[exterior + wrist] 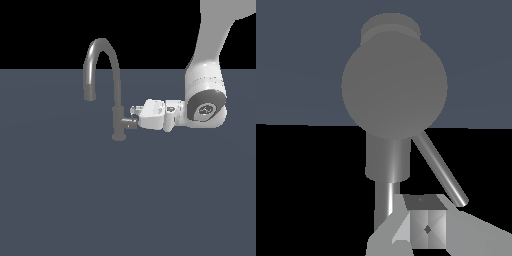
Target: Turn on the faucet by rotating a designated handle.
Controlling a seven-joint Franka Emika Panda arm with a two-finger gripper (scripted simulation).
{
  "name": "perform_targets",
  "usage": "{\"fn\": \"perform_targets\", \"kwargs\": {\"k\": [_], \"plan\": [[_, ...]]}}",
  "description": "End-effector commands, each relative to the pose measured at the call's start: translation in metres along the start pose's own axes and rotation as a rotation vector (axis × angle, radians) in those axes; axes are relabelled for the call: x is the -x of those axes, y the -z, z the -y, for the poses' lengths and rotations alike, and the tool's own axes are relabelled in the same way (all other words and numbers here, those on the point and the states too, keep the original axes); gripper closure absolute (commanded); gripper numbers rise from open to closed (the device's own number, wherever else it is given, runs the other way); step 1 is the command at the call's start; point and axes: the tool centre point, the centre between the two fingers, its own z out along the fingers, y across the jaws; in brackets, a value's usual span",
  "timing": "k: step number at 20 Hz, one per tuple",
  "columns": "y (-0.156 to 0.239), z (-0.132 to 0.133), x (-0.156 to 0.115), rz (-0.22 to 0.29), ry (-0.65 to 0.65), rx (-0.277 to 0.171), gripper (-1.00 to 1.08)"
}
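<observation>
Pincer meets the handle beside the faucet; whether it grips is unclear.

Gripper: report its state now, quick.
Gripper: at the handle on the faucet; open or closed cannot be told.

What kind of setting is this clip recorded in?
A bare simulated test scene, not a real kitchen: a lone faucet stands on a flat featureless blue-grey floor under a black void, with the gripper at its handle. No sink or counter shows.
</observation>
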Motion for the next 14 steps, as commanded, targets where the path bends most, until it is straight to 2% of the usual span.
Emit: {"fn": "perform_targets", "kwargs": {"k": [1,6,7,8,14], "plan": [[0.000,-0.012,-0.008,0.001,-0.011,0.005,1.08],[0.000,-0.033,-0.020,0.002,-0.016,0.008,1.08],[0.000,-0.033,-0.020,0.002,-0.016,0.008,1.08],[0.000,-0.022,-0.008,0.004,0.006,0.003,1.08],[0.000,-0.048,-0.048,0.002,-0.016,0.008,1.08]]}}
